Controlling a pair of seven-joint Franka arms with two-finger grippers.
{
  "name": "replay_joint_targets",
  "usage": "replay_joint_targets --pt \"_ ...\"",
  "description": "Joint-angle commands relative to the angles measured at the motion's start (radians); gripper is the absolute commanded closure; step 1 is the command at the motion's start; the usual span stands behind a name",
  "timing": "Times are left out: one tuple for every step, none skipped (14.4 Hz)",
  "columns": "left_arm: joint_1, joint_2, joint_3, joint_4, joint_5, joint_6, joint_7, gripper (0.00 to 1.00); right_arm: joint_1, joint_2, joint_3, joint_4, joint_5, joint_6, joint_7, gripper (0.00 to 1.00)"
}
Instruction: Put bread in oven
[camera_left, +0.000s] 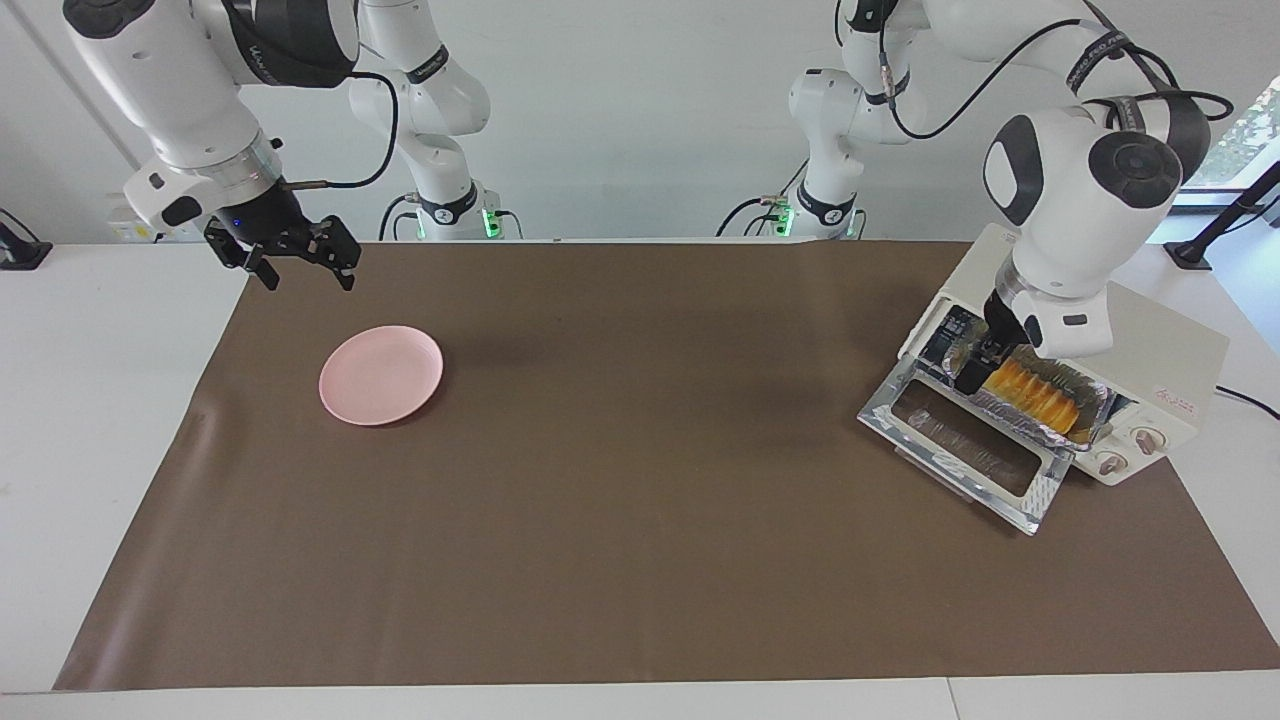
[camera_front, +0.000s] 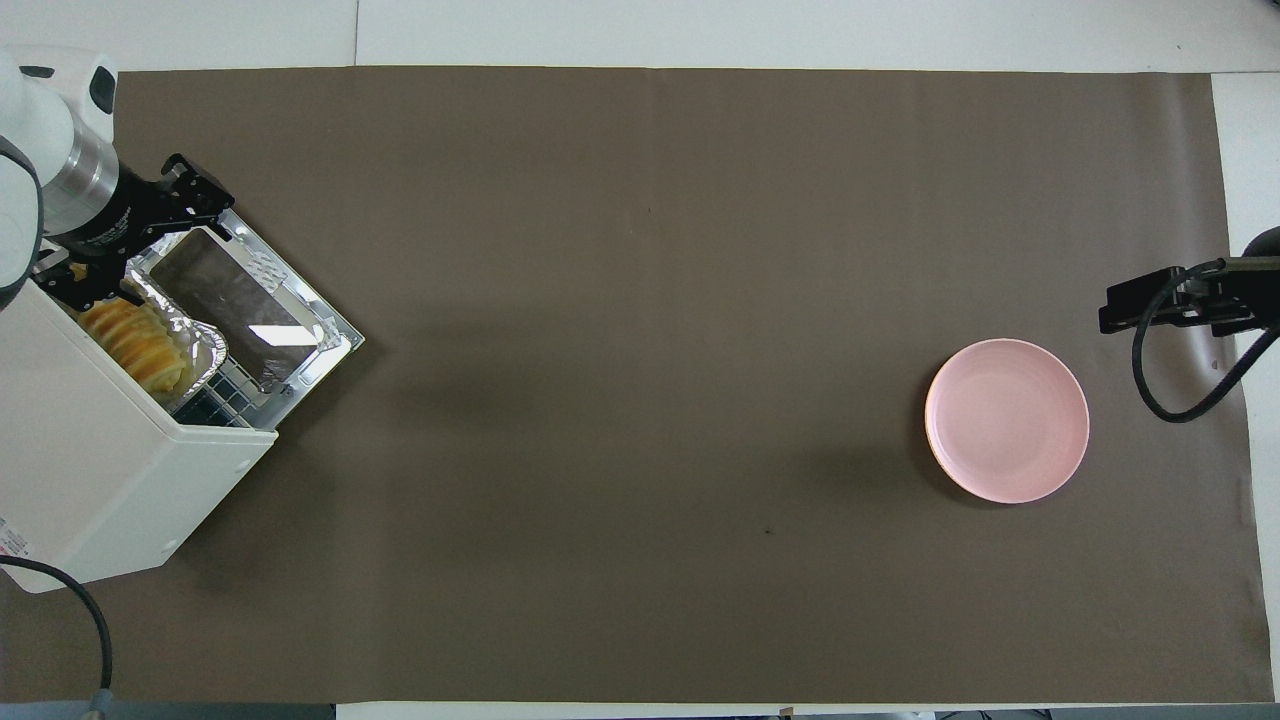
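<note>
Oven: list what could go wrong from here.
1. The left gripper, open, is close above the foil tray at the oven mouth; it might snag the foil and shift the bread.
2. The tray seems to stick out over the open door, so closing could jam on it.
3. The right gripper waits near the plate.

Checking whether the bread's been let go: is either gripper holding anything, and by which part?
Nothing is held. The left gripper is open over the oven door, off the bread; the right gripper waits open.
</note>
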Motion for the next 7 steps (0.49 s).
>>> replay_joint_targets --pt "-0.004 -0.073 -0.002 -0.016 -0.013 -0.104 0.103 0.0 -0.011 -0.025 0.007 -0.028 0.011 0.004 -0.025 0.0" --pt "-0.002 -0.084 0.001 -0.016 -0.013 -0.118 0.129 0.0 -0.011 -0.025 0.007 -0.028 0.011 0.004 -0.025 0.0" --pt "0.002 -0.098 0.001 -0.026 -0.013 -0.127 0.158 0.0 -0.011 -0.025 0.005 -0.028 0.011 0.004 -0.025 0.0" --pt "0.002 -0.109 0.002 -0.036 -0.013 -0.135 0.177 0.0 -0.011 -0.025 0.007 -0.028 0.011 0.004 -0.025 0.0" --pt "0.002 -0.121 0.002 -0.046 -0.013 -0.15 0.185 0.0 -0.011 -0.025 0.007 -0.028 0.011 0.004 -0.025 0.0" --pt "0.001 -0.135 0.002 -0.046 -0.013 -0.173 0.188 0.0 -0.011 -0.025 0.005 -0.028 0.011 0.004 -0.025 0.0" --pt "-0.002 -0.145 0.002 -0.05 -0.011 -0.19 0.2 0.0 -0.011 -0.025 0.007 -0.028 0.011 0.005 -0.025 0.0"
